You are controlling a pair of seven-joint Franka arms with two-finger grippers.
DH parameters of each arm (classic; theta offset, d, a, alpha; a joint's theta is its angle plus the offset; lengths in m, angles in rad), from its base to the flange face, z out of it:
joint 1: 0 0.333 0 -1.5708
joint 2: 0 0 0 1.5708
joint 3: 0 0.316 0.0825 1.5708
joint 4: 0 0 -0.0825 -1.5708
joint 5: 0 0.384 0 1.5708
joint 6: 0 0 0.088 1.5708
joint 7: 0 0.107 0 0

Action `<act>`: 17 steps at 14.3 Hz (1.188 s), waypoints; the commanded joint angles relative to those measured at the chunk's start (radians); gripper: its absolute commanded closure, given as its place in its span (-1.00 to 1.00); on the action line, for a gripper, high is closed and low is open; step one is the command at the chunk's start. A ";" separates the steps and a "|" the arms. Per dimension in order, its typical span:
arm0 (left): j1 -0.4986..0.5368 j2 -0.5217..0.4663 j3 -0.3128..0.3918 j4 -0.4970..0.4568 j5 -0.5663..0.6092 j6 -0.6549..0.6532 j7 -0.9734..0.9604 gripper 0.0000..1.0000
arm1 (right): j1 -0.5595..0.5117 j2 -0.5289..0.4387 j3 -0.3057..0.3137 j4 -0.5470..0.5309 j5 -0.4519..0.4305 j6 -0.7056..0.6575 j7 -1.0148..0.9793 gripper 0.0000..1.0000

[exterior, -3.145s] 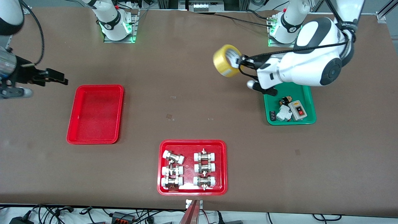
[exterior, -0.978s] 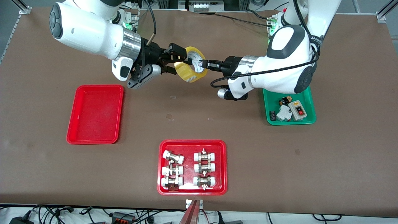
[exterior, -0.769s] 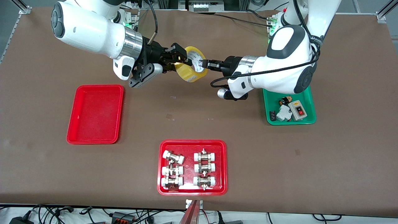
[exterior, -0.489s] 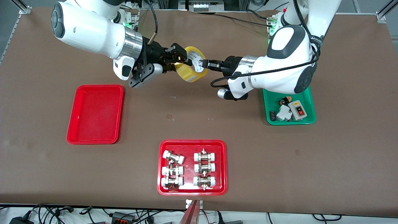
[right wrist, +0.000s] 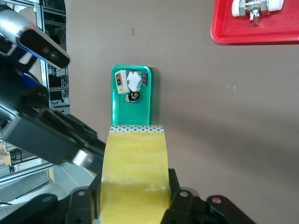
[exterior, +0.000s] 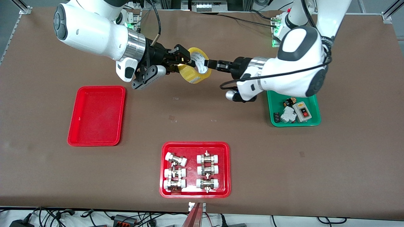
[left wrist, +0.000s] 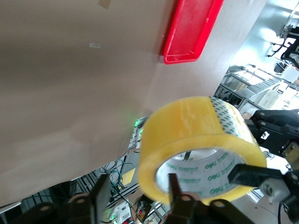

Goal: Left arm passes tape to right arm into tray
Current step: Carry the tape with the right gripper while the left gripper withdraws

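— Yellow roll, where is it?

— The tape (exterior: 195,66) is up in the air over the bare middle of the counter (exterior: 347,157), standing on edge, its white core facing the left arm.

— Who has it?

— The right end effector (exterior: 184,60). Its fingers are clenched on the roll, one pressed to each flat side; the right wrist view shows the yellow band of the tape (right wrist: 135,168) pinched between them at the right end effector (right wrist: 134,200).

— And the left one?

— The left end effector (exterior: 210,64) hangs just beside the roll on the core side. Its fingers are spread and released. In the left wrist view the tape (left wrist: 196,140) sits off to one side of the left end effector (left wrist: 136,193), one finger crossing in front of the core; nothing is clamped between them.

— The tray?

— The plain red tray (exterior: 96,116) lies flat toward the right arm's end of the counter, nearer the front camera than the roll and well apart from it. The left wrist view catches the tray (left wrist: 191,30) too.

— Anything else on the counter?

— A second red tray (exterior: 195,193) nearest the front camera, holding six white-capped metal fittings (exterior: 206,170) in two columns, and a green tray (exterior: 295,123) of small electrical parts under the left arm, among them a grey switch box (exterior: 302,112) with a red button.
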 commanded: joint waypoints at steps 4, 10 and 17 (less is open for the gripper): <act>0.086 -0.046 -0.001 0.002 0.354 -0.104 -0.001 -1.00 | -0.055 0.023 -0.019 -0.021 -0.001 -0.011 -0.011 0.17; 0.247 -0.073 0.000 -0.018 0.694 -0.172 0.425 -1.00 | -0.411 0.158 -0.021 -0.027 -0.062 -0.149 -0.060 0.17; 0.266 -0.257 0.013 -0.093 0.876 -0.143 0.567 -1.00 | -0.759 0.380 -0.018 -0.027 -0.082 -0.295 -0.426 0.16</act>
